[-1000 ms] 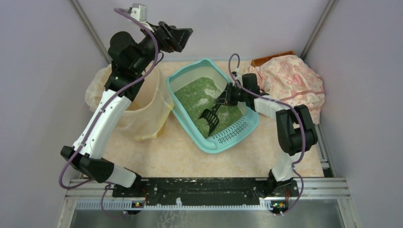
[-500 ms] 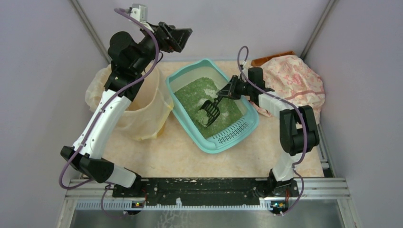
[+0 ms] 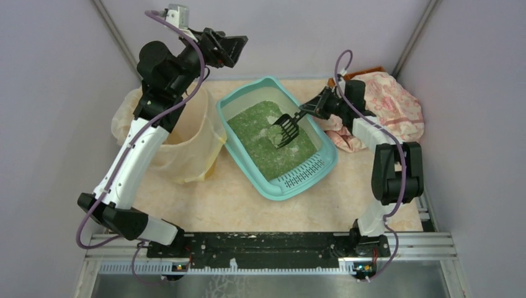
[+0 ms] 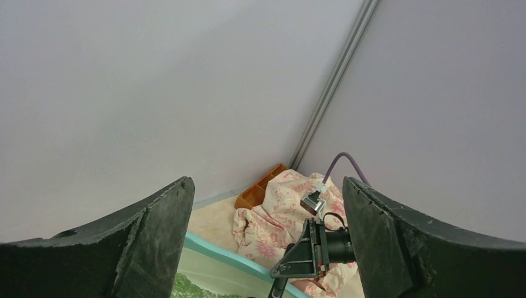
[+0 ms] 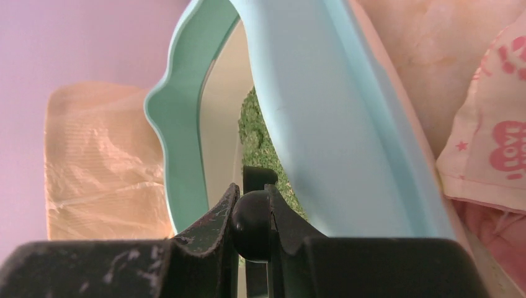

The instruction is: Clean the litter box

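The teal litter box [image 3: 234,104] sits mid-table with green granules [image 3: 259,138] inside and a slotted grate [image 3: 303,171] at its near end. Its rim also shows in the right wrist view [image 5: 322,105]. My right gripper [image 3: 308,110] is shut on the handle [image 5: 251,223] of a black slotted scoop [image 3: 283,129]. The scoop is held above the granules with a pale clump in it. My left gripper [image 3: 237,45] is open and empty, raised high near the back wall, beyond the box's far left corner; its fingers [image 4: 155,236] frame the right arm.
A beige bag-lined bin [image 3: 186,133] stands left of the litter box, also in the right wrist view [image 5: 99,161]. A pink patterned cloth [image 3: 397,112] lies at the back right over an orange tray [image 4: 260,189]. Grey walls enclose the table.
My right gripper has drawn back towards the far right and lifted the scoop out of the granules with a clump in it. The left arm has barely moved.
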You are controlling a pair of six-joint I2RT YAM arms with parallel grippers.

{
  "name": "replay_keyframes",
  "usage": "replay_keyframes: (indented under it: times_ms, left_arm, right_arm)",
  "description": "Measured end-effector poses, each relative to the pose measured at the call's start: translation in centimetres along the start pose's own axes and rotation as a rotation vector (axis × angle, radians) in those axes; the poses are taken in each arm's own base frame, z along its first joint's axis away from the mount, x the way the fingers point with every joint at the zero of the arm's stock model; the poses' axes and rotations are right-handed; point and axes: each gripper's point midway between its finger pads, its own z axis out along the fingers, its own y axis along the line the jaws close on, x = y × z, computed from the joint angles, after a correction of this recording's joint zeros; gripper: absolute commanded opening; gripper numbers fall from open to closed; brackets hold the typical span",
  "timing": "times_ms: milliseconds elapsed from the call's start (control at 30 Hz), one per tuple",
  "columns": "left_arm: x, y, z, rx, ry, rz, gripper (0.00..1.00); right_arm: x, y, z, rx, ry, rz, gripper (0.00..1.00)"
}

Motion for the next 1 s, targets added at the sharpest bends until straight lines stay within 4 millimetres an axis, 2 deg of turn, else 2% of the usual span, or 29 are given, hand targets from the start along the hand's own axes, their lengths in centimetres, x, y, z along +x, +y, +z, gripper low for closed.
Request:
replay_keyframes:
  times_ms: [200, 433, 567, 667, 800, 900, 1000]
  left_arm:
    - [-0.1, 0.0, -0.1, -0.002, -0.002, 0.000, 0.94]
    - [-0.2, -0.1, -0.2, 0.003, -0.004, -0.005, 0.94]
    - [0.0, 0.0, -0.3, 0.001, 0.001, -0.012, 0.94]
    - [0.2, -0.1, -0.3, 0.002, 0.004, -0.019, 0.94]
    - [0.1, -0.2, -0.3, 0.007, 0.004, -0.026, 0.94]
    - [0.1, -0.2, -0.3, 0.006, 0.004, -0.027, 0.94]
    - [0.1, -0.1, -0.3, 0.006, 0.005, -0.027, 0.94]
  right_arm:
    - [-2.1, 0.3, -1.5, -0.016, -0.058, 0.023, 0.00]
    - [-1.7, 1.5, -1.1, -0.057, -0.049, 0.028, 0.00]
    - [-3.8, 0.7, -2.5, -0.086, -0.113, 0.066, 0.00]
    - [-4.9, 0.9, -2.7, -0.114, -0.141, 0.067, 0.00]
    - [-3.7, 3.1, -1.7, -0.221, -0.108, 0.070, 0.00]
    - [-2.5, 3.3, -1.4, -0.266, -0.076, 0.114, 0.00]
    - [-2.3, 3.1, -1.3, -0.281, -0.071, 0.148, 0.00]
